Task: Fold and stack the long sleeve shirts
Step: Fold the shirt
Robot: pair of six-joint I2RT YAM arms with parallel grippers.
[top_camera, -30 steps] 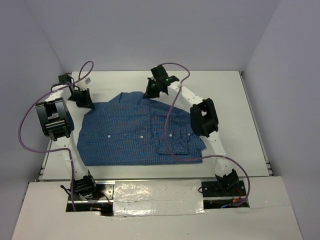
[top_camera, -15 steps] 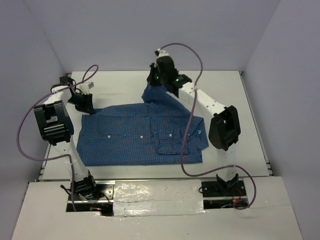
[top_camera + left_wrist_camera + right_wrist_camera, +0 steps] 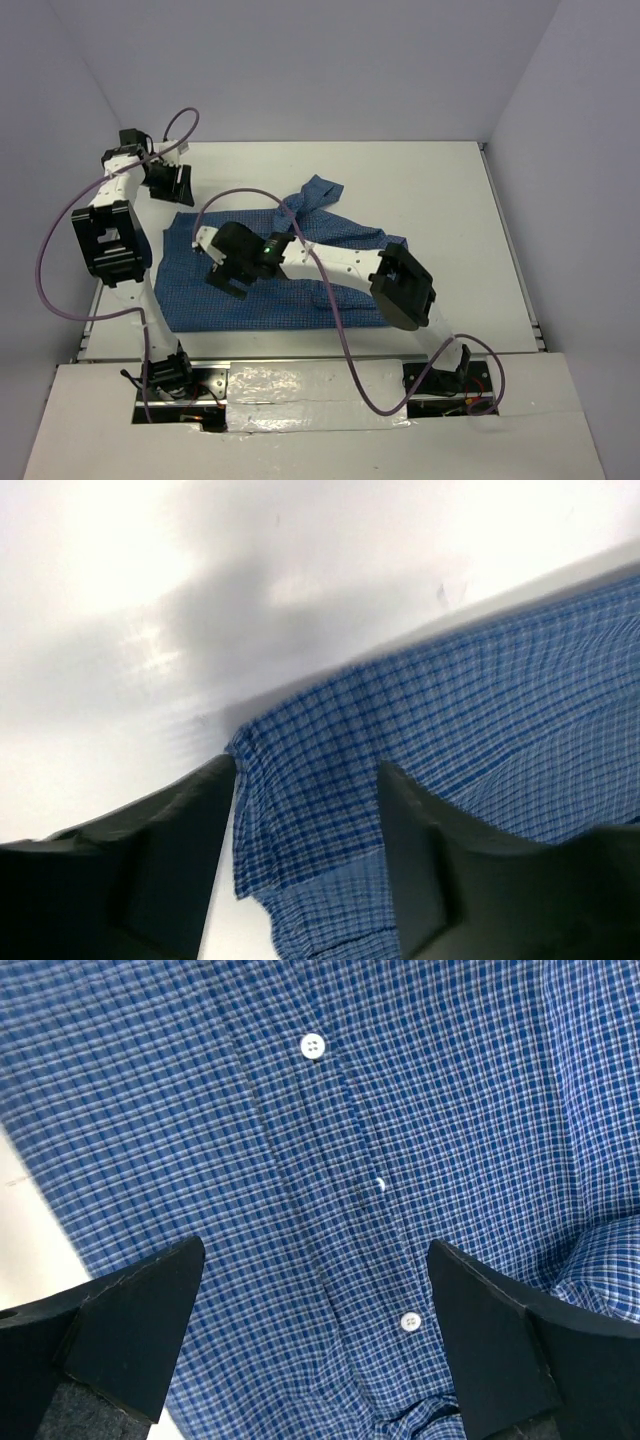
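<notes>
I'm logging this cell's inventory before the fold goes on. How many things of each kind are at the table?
Blue finely checked cloth button-up shirt: 1
White and black robot arms: 2 (left arm, right arm)
Purple cables: 2 (left cable, right cable)
Total: 5

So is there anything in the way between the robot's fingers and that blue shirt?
Nothing visible does. The right gripper, fingers open, faces the shirt directly, at its buttoned front. The left gripper is open too, and the shirt's far left corner shows between its fingers.
</notes>
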